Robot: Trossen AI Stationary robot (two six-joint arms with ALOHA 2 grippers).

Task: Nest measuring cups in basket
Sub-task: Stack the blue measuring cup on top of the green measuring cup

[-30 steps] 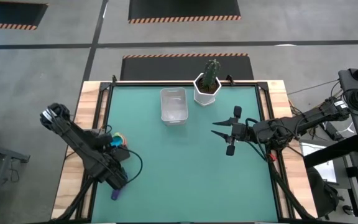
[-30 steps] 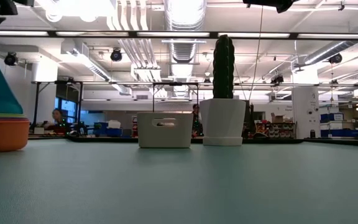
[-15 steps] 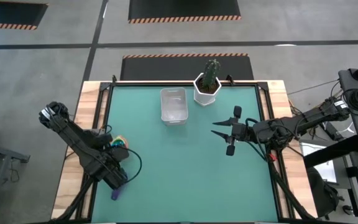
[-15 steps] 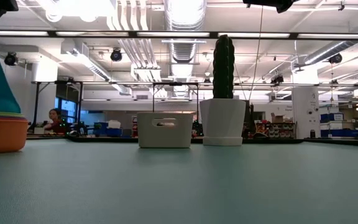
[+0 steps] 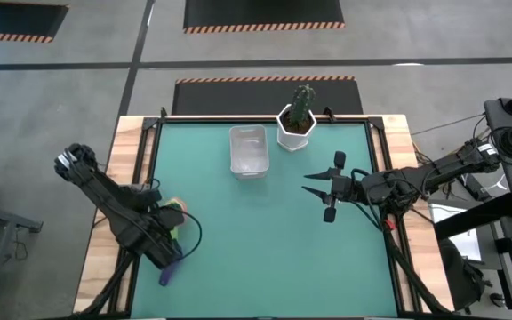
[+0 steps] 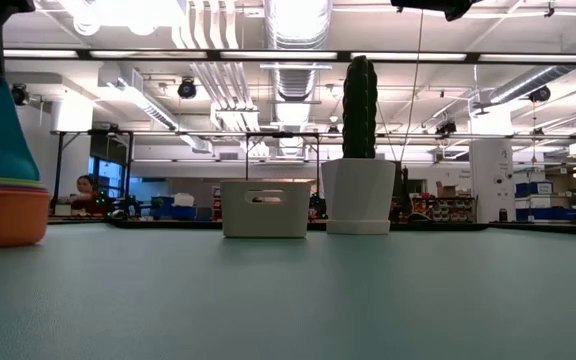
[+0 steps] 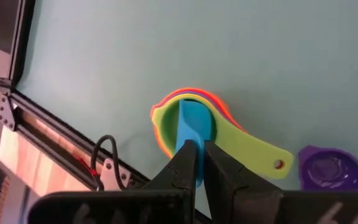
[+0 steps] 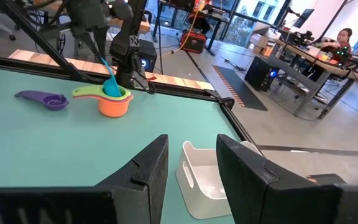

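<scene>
While the left gripper (image 7: 197,163) sits near the table's (image 5: 265,258) left edge, toward the front, its fingers are pinched tight on the blue cup (image 7: 193,129), held handle-up. Blue cup stands tilted inside the stack of nested cups (image 8: 112,99); orange cup (image 6: 6,216) at the bottom, green cup (image 7: 241,146) on top with its handle sticking out. Purple cup (image 7: 328,171) lies alone on the table just beside the stack, closer to the front edge, apart from it. Right gripper (image 5: 314,188) hovers right of the table's centre, fingers partly spread, holding nothing. Basket (image 5: 248,151) sits near the back edge, about mid-width, nothing visible inside. White cactus pot (image 5: 296,127) stands just right of the basket, at the back edge.
</scene>
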